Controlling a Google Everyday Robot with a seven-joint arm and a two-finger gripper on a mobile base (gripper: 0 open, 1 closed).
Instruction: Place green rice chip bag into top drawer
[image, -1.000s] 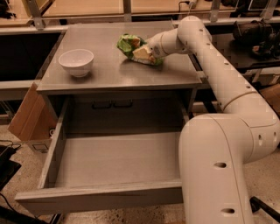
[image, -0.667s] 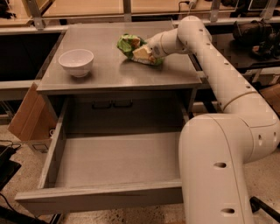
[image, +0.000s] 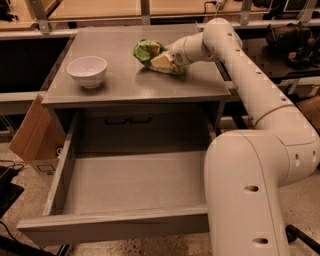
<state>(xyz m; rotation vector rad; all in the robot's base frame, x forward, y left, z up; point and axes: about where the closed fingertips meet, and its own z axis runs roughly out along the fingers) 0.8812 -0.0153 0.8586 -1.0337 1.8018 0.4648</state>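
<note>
The green rice chip bag (image: 146, 50) lies crumpled on the grey table top (image: 125, 82), toward its back right. My gripper (image: 163, 61) reaches in from the right and rests against the bag's right side, with green foil showing above and below it. The top drawer (image: 132, 182) is pulled wide open below the table top, and its smooth grey bottom holds nothing. Its front panel (image: 115, 226) is nearest the camera.
A white bowl (image: 87, 71) stands on the left of the table top. A brown cardboard box (image: 31, 134) leans at the table's left side. My arm's large white body (image: 250, 190) fills the lower right, beside the drawer's right edge.
</note>
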